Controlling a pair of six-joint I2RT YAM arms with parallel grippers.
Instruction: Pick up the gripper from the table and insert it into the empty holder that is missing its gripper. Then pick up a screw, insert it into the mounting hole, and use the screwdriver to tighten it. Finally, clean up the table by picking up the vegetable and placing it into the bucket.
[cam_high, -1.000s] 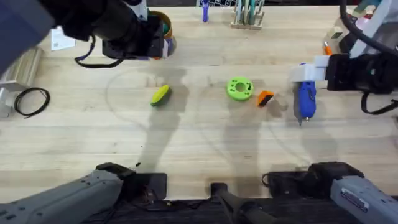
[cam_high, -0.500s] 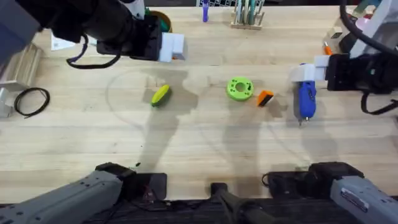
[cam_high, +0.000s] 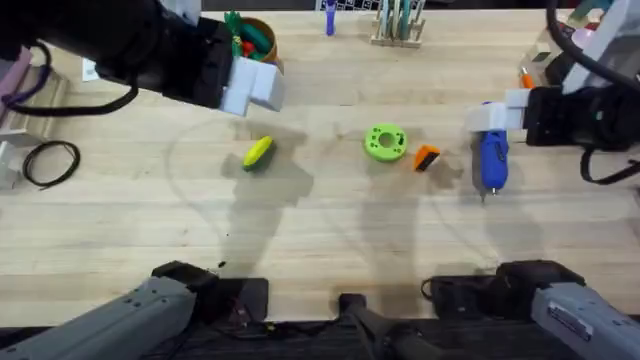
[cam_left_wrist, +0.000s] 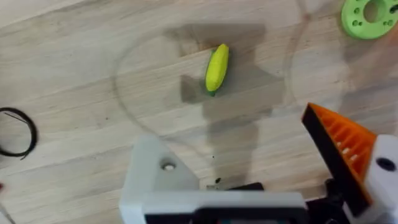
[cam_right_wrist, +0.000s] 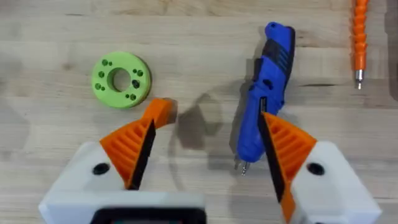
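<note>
**A:** Where does everything sit, taking the green disc (cam_high: 385, 141) as the marker?

**B:** Biggest first: the left arm (cam_high: 110, 45) stretches across the far left of the table (cam_high: 330, 230), well away from the disc. Its gripper (cam_high: 255, 85) hangs above the wood, beyond and to the left of the corn (cam_high: 258, 152).

**A:** And its jaws?

**B:** Spread wide, with nothing between them. In the left wrist view one side is a bare white holder (cam_left_wrist: 158, 180) lacking a tip, while the other carries an orange ribbed pad (cam_left_wrist: 339, 146).

**A:** The right arm?

**B:** The right gripper (cam_high: 497, 115) is to the right of the disc, over the top end of the blue screwdriver (cam_high: 492, 160). Its jaws are spread too, holding nothing; both orange pads (cam_right_wrist: 134, 146) show in the right wrist view, with the screwdriver lying flat on the wood between them and farther out.

**A:** The bucket?

**B:** The bucket (cam_high: 255, 40) is far from the disc, at the back left, partly hidden by the left arm, with green and red toy vegetables poking out.

**A:** Smaller pieces?

**B:** The corn lies left of the disc, apart from it, on bare wood. The small orange tip (cam_high: 427, 157) lies just right of the disc, between it and the screwdriver. A thin orange tool (cam_right_wrist: 359, 37) lies beyond the screwdriver on the side away from the disc.
</note>
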